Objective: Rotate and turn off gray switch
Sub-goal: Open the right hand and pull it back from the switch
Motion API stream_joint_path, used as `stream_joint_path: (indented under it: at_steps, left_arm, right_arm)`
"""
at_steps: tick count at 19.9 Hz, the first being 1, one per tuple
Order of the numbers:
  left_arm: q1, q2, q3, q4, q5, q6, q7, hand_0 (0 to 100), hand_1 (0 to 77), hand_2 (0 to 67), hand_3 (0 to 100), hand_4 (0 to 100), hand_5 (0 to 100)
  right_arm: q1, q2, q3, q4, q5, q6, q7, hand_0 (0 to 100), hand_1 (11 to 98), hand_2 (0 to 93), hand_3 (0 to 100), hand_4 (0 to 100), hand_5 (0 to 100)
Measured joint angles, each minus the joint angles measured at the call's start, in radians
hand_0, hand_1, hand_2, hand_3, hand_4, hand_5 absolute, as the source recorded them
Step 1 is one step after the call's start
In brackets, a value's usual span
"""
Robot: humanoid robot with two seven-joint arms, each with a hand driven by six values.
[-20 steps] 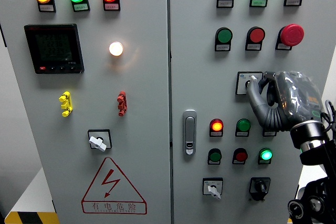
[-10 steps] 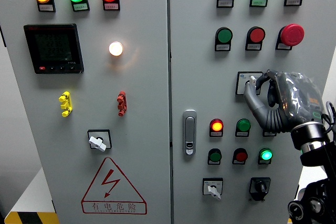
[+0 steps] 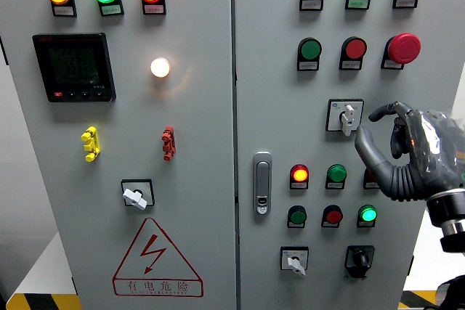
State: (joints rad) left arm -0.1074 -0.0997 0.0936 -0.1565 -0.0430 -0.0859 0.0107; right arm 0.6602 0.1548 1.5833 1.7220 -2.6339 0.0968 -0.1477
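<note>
The gray rotary switch (image 3: pixel 346 115) sits in a black square frame on the right panel, its pale knob standing roughly upright. My right hand (image 3: pixel 372 128) hovers just right of it and slightly lower, clear of the knob. Its fingers are spread and relaxed, holding nothing. The thumb (image 3: pixel 367 149) points up toward the switch frame without touching it. My left arm does not show.
Two more pale rotary switches sit lower down, one on the left door (image 3: pixel 136 195) and one on the right door (image 3: pixel 294 260), beside a black one (image 3: pixel 360 258). A red mushroom stop button (image 3: pixel 403 48) juts out above my hand. A door handle (image 3: pixel 262 183) is mid-panel.
My right hand has let go of the gray switch and drawn back to the right and down. The knob, covered by fingers before, now shows in full.
</note>
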Motion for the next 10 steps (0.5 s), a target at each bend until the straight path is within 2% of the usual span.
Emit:
stream_joint_path:
  at_steps: [2,3,4,5,8,10]
  left_arm:
    - [0.000,0.000,0.000,0.000,0.000,0.000,0.000,34,0.0,12.3,22,12,12]
    - [0.000,0.000,0.000,0.000,0.000,0.000,0.000,34,0.0,12.3,22,12,12]
    - [0.000,0.000,0.000,0.000,0.000,0.000,0.000,34,0.0,12.3,22,12,12]
    - [0.000,0.000,0.000,0.000,0.000,0.000,0.000,34,0.0,12.3,22,12,12]
    - [0.000,0.000,0.000,0.000,0.000,0.000,0.000,34,0.0,12.3,22,12,12]
    - [0.000,0.000,0.000,0.000,0.000,0.000,0.000,34,0.0,12.3,22,12,12]
  right_arm:
    - [-0.019,0.0005,0.009,0.022,0.000,-0.001,0.012,49,26.6,41.4,85,79,98]
    - [-0.029,0.0011,0.013,0.032,0.000,-0.001,0.016,47,26.1,40.4,80,75,95]
    - [-0.040,0.0013,0.015,0.042,-0.001,-0.001,0.021,16,25.5,38.9,72,65,87]
    - [-0.053,0.0015,0.017,0.055,-0.002,-0.002,0.026,0,27.9,37.0,66,59,82]
    - [-0.084,0.0017,0.021,0.094,-0.004,-0.001,0.035,0,32.5,26.7,51,44,71]
    - [-0.110,0.0017,0.022,0.121,-0.004,-0.001,0.052,0,32.4,23.8,45,37,60]
